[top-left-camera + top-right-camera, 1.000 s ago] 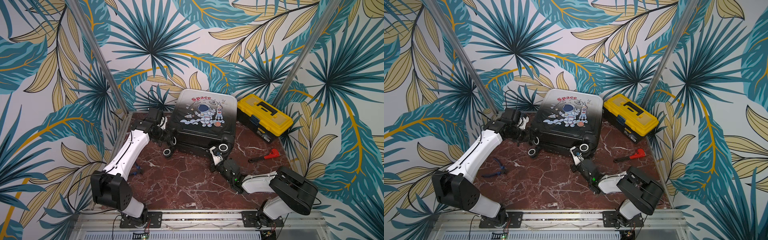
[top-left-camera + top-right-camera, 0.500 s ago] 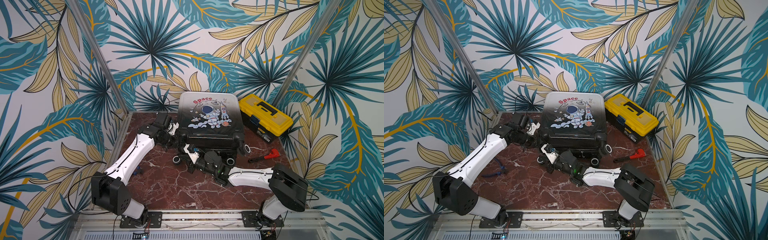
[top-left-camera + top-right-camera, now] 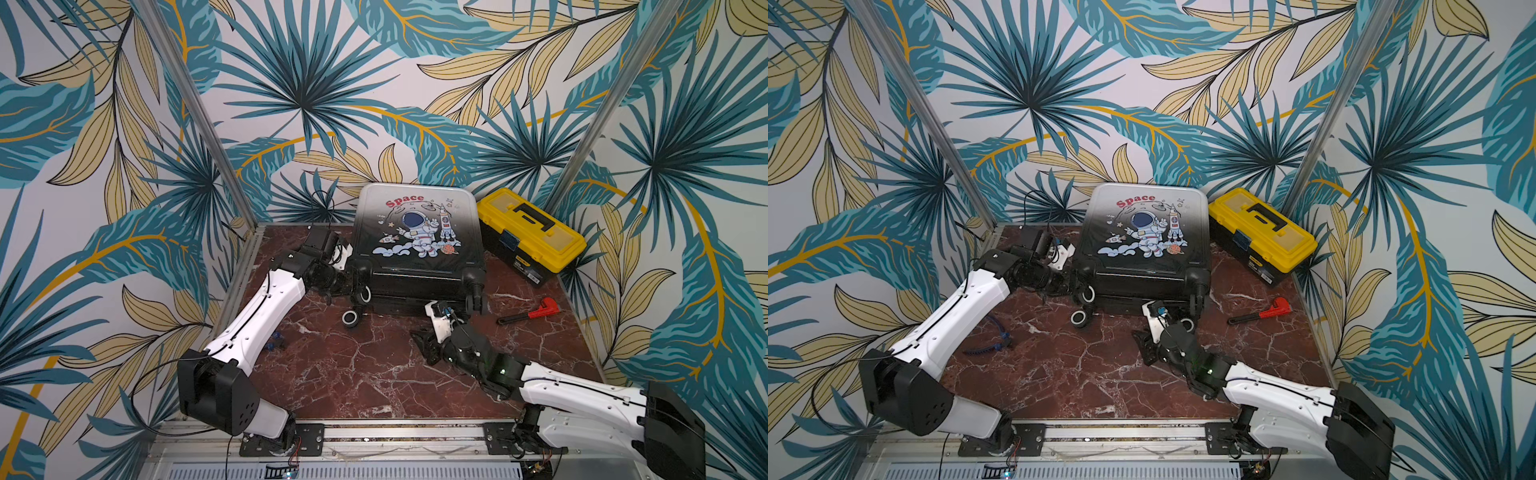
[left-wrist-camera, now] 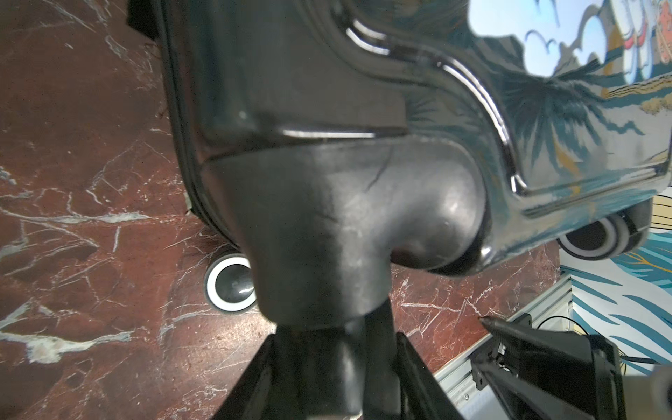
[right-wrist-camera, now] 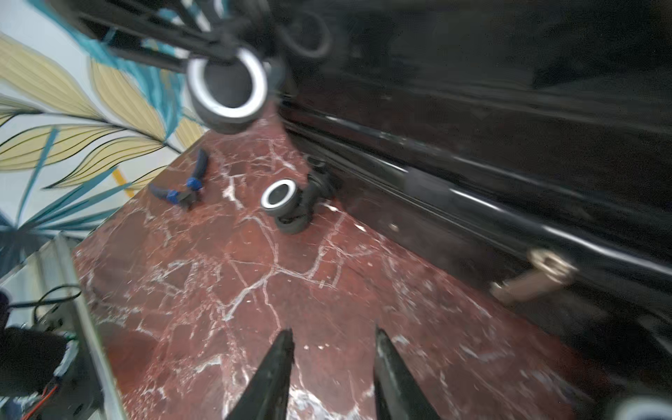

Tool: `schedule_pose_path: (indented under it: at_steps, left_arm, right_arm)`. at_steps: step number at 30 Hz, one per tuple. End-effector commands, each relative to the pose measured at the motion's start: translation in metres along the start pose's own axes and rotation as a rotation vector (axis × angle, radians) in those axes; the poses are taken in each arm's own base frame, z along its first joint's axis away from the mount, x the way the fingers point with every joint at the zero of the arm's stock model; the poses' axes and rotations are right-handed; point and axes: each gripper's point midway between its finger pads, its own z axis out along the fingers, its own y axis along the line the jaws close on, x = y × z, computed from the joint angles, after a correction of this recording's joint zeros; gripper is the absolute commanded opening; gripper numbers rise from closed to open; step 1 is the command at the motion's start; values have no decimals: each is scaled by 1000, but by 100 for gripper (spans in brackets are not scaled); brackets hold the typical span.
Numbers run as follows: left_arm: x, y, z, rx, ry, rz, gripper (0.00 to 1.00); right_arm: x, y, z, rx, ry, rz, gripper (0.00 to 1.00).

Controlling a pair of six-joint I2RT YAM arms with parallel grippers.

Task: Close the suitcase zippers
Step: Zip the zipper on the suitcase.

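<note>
The suitcase [image 3: 419, 241] lies flat at the back of the table, astronaut print up, in both top views [image 3: 1142, 237]. My left gripper [image 4: 334, 349] is shut on the black wheel mount [image 4: 345, 218] at the case's front left corner [image 3: 353, 278]. My right gripper [image 5: 334, 332] is open and empty, low over the table in front of the case [image 3: 419, 343]. The zippers' black track [image 5: 454, 211] runs along the seam beside it, with a small tan pull [image 5: 538, 271] hanging to the side of the open fingers.
A yellow-and-black toolbox [image 3: 532, 232] sits right of the case. A red wrench [image 3: 536, 309] lies at front right. Blue pliers [image 3: 992, 343] lie by the left arm. A caster wheel [image 5: 280, 192] rests on the marble table [image 3: 353, 374] ahead of the right gripper.
My right gripper ran left along the case's front while shut, then drew back right and opened. The suitcase turned to face squarely forward. The left gripper kept its hold on the corner.
</note>
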Motion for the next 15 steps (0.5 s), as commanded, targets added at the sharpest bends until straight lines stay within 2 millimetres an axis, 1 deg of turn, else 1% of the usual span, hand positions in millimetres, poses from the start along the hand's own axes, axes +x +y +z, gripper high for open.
schedule_pose_path:
  at_steps: [1, 3, 7, 12, 14, 15]
  left_arm:
    - [4, -2, 1, 25, 15, 53, 33]
    - [4, -5, 0, 33, 15, 57, 33]
    - [3, -9, -2, 45, 10, 69, 33]
    - [8, -11, 0, 52, 21, 76, 34]
    - [9, -12, 0, 61, 26, 77, 34]
    - [10, -13, -1, 64, 27, 80, 34]
  right_arm:
    - [14, -51, -5, 254, -8, 30, 45]
    - [8, -57, 0, 281, -36, 18, 47]
    - [-2, -67, 17, 306, -44, 40, 49]
    - [-22, -62, 34, 272, -111, 29, 49]
    - [-28, -70, 40, 287, -136, 39, 48]
    - [-32, -68, 43, 273, -159, 49, 48]
